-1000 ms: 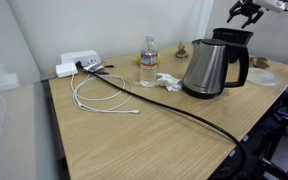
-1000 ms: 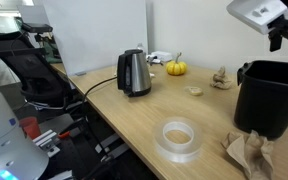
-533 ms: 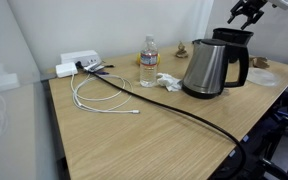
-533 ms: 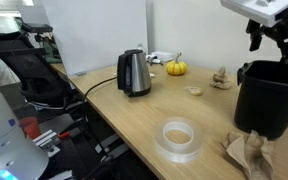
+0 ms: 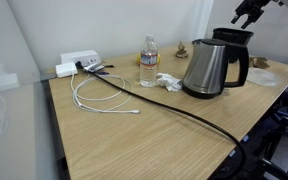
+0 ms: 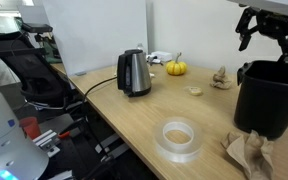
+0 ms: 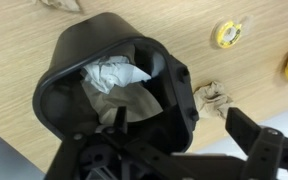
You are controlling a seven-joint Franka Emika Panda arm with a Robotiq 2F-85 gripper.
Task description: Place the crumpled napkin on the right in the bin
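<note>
The black bin (image 6: 266,95) stands at the table's end and fills the wrist view (image 7: 62,62). A white crumpled napkin (image 7: 112,76) lies inside it. My gripper (image 6: 265,42) hangs open and empty above the bin, apart from it. It shows in both exterior views (image 5: 248,12) and in the wrist view (image 7: 181,122). In an exterior view the bin (image 5: 234,35) is mostly hidden behind the kettle. A brown crumpled napkin (image 7: 212,98) lies on the table beside the bin, and another (image 6: 249,150) lies in front of it.
A steel kettle (image 6: 134,72) with a black cord, a water bottle (image 5: 149,62), a white cable (image 5: 99,95), a white power strip (image 5: 79,63), a clear tape roll (image 6: 180,138), a small pumpkin (image 6: 175,68) and a yellow tape roll (image 7: 227,34) are on the wooden table.
My gripper has shifted sideways above the bin, and its open fingers now show fully in an exterior view. Nothing on the table moved.
</note>
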